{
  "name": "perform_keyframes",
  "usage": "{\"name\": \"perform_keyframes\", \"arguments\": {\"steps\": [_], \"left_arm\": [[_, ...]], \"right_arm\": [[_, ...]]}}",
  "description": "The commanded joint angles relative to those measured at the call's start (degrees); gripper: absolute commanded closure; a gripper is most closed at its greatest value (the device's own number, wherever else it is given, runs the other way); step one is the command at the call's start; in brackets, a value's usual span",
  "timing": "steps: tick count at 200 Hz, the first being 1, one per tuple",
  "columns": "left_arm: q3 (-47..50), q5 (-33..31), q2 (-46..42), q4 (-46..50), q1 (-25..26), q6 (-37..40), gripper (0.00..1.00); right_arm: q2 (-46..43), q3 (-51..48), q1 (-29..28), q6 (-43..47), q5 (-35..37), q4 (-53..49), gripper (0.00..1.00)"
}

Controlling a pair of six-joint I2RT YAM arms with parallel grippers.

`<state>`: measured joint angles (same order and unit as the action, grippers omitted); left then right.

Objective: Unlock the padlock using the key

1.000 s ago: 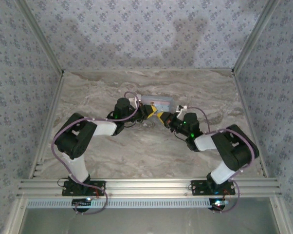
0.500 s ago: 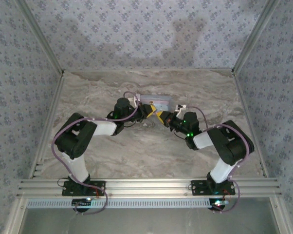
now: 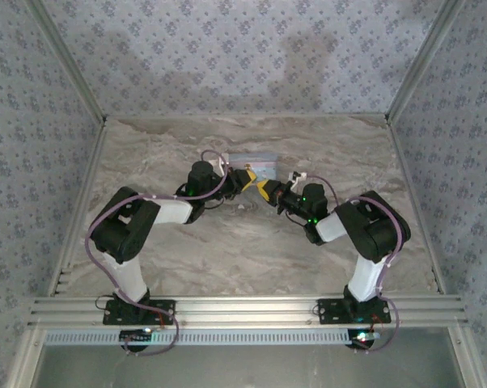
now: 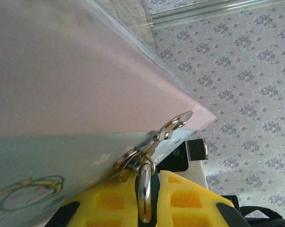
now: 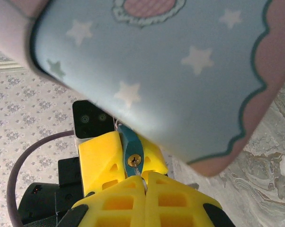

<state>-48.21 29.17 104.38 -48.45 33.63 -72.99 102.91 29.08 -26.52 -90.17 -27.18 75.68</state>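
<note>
The padlock (image 5: 132, 144) is tiny and teal, and its metal shackle (image 4: 145, 189) passes through the ring of the hasp on the pale blue tin (image 4: 62, 94). My left gripper (image 4: 149, 182) is shut on the padlock's body, one yellow finger on each side. My right gripper (image 5: 145, 187) is shut on the key (image 5: 138, 174), whose tip sits in the brass keyhole. From above, the left gripper (image 3: 247, 179) and right gripper (image 3: 268, 192) meet nose to nose in front of the tin (image 3: 256, 164).
The tin hangs tilted above the marble tabletop (image 3: 187, 250) near the back. Patterned walls (image 3: 243, 48) close in the back and both sides. The aluminium rail (image 3: 243, 307) runs along the near edge.
Both grippers have moved a little left and toward the back with the padlock and the tin. The right arm's elbow has swung inward.
</note>
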Motion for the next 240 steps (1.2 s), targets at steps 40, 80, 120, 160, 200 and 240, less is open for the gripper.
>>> {"name": "perform_keyframes", "arguments": {"steps": [40,80,120,160,200,240], "left_arm": [[-1.1,17.6,-1.6,-6.4,5.5,-0.3,1.00],[-1.1,17.7,-1.7,-6.7,5.5,-0.2,1.00],[-0.6,17.4,-1.7,-7.9,5.5,-0.4,1.00],[0.0,17.3,-2.1,-8.2,5.5,0.1,1.00],[0.3,17.4,-2.1,-9.1,5.6,0.0,1.00],[0.7,17.3,-2.3,-9.7,5.5,0.1,1.00]], "right_arm": [[-5.7,0.7,-3.2,22.0,3.9,-7.3,1.00],[-5.8,-1.4,-2.6,26.5,4.0,-7.6,1.00],[-1.8,-2.1,-3.2,19.0,3.1,2.0,1.00],[-3.2,-2.3,-5.9,15.5,6.1,4.0,1.00],[-3.6,-2.5,-6.1,9.5,7.7,4.1,1.00],[-0.6,-1.1,-5.6,-0.3,6.6,4.1,1.00]]}}
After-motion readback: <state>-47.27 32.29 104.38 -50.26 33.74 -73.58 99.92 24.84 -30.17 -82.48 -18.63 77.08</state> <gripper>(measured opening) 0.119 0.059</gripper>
